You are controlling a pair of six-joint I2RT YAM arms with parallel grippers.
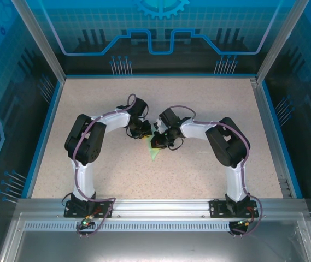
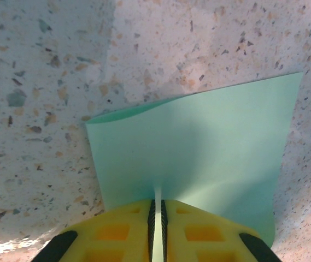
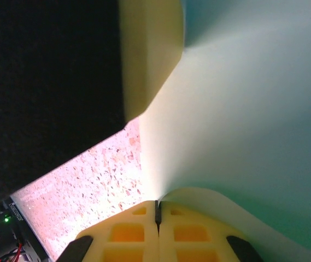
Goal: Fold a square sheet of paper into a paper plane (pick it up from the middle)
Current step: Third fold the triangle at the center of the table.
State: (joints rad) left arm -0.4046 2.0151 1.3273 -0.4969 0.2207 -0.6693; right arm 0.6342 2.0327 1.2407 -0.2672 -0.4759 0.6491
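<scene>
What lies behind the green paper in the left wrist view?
Speckled table shows around the square sheet of paper, pinched in the left gripper; the part directly behind is covered.

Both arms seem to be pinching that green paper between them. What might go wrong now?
The left end effector and right end effector both pinch the thin paper, so pulling apart could tear it. The paper bows and curls where it is held, so a crease might land crooked.

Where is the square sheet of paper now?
In the top view the square sheet of paper is in the middle of the table between both arms' tips; the left gripper pinches its edge, and it curls beside the right gripper.
</scene>
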